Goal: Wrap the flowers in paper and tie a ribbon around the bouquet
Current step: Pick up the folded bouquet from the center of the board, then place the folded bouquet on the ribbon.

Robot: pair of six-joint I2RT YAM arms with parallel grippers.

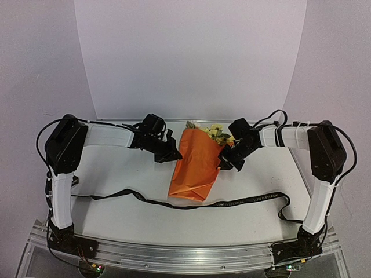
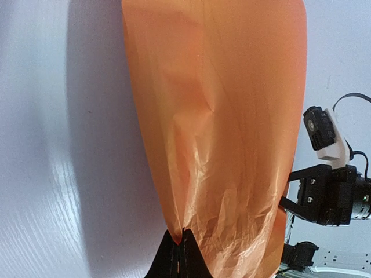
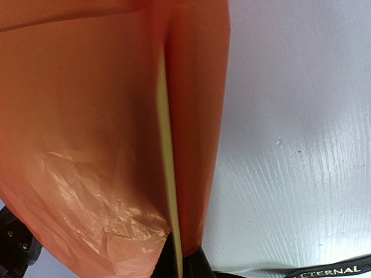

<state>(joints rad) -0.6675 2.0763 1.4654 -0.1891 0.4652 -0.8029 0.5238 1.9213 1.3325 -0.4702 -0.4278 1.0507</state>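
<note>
The left hand (image 2: pixel 181 255) is clenched on the paper (image 1: pixel 200 152), its fingertips pinching the orange sheet at the edge directly ahead of it. The right hand (image 3: pixel 181 260) is likewise clamped on the opposite edge, where a fold exposes a strip of the yellow underside.

The bouquet (image 1: pixel 190 176) is held up off the worktop (image 1: pixel 122 174) between the two hands, touching both. The flowers (image 1: pixel 215 133) protrude from its open end, just beyond the right hand on the far side.

This two-sided pinch appears intended to carry the bouquet onto the ribbon.

The ribbon (image 1: pixel 243 201) lies loose on the worktop behind both hands, toward the arm bases, and meets the near end of the bouquet. Whether it runs under the paper there cannot be told from above.

Judged stage: wrap formed, tying not yet begun.
</note>
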